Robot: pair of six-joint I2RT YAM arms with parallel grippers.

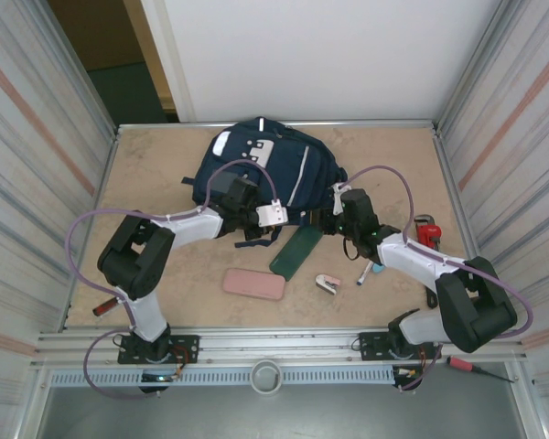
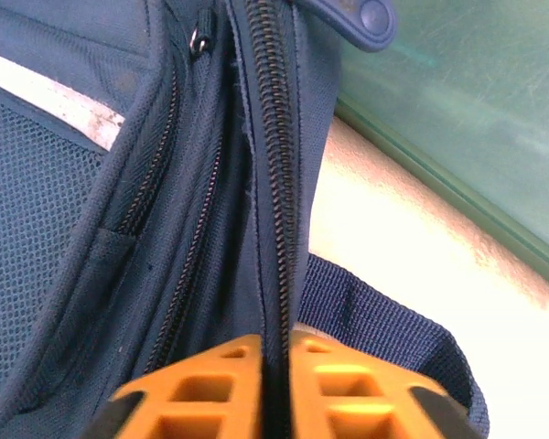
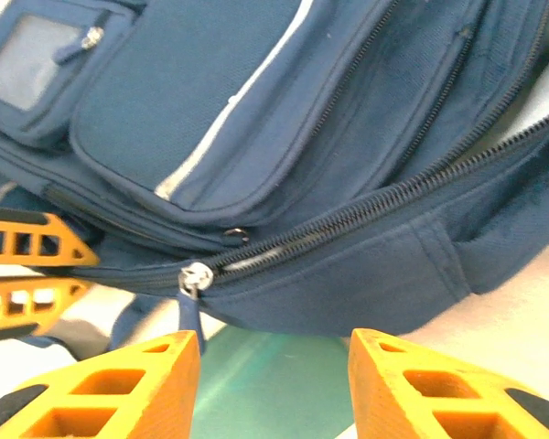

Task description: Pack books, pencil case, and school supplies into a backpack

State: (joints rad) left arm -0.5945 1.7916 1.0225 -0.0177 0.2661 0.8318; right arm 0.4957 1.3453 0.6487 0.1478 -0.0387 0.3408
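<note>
The backpack (image 1: 256, 165) lies flat at 12 o'clock on the table (image 1: 156, 183), with its lower edge toward the arms. The left pincer (image 2: 276, 357) is clamped on that edge, a run of zipper (image 2: 276, 165) pinched between its 2 orange fingers. The right pincer (image 3: 274, 357) faces the same edge from the 3 o'clock side. Its jaws stand apart with nothing between them, and a metal zipper pull (image 3: 194, 279) hangs just above 1 finger. Beyond the pull the zipper is parted.

At 6 o'clock from the backpack a dark green flat box (image 1: 297, 249) lies tilted, its upper end at the fabric's edge. A pink pencil case (image 1: 253, 283) lies at 7 o'clock from the box, and a small pink-and-white item (image 1: 328, 283) at 5 o'clock. Further toward 3 o'clock, beside the right forearm, lie a marker pen (image 1: 364, 273) and a teal item (image 1: 377, 268), close together.
</note>
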